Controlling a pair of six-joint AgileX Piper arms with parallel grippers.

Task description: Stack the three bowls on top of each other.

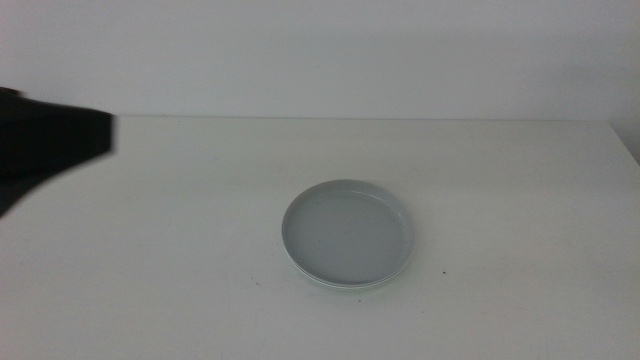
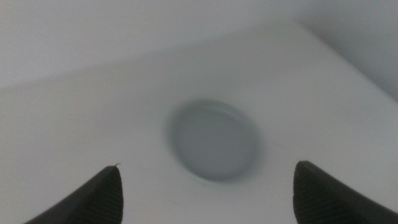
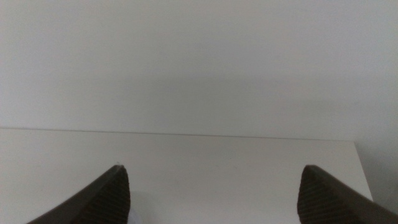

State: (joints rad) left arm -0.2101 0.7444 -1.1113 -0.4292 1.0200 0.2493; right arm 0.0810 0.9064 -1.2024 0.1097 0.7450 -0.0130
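Resting alone on the desk (image 1: 150, 250), the grey bowl (image 1: 348, 234) looks stiff, light and slick; its low rim suits the released left claw (image 2: 208, 186); right claw (image 3: 214, 190) also released.

A: Where does the middle view sit?

B: High at the near side, looking forward and down over the tabletop (image 1: 200, 250) to the pale wall behind. The grey bowl lies near its centre.

A: And the left wrist camera?

B: Above the tabletop, tilted down between the spread jaws of the left claw (image 2: 208, 193). It shares that bowl (image 2: 214, 140) with the middle view.

A: The right one?

B: High up, facing the tabletop's far edge (image 3: 186, 135) and the wall, with the right claw (image 3: 214, 196) wide.
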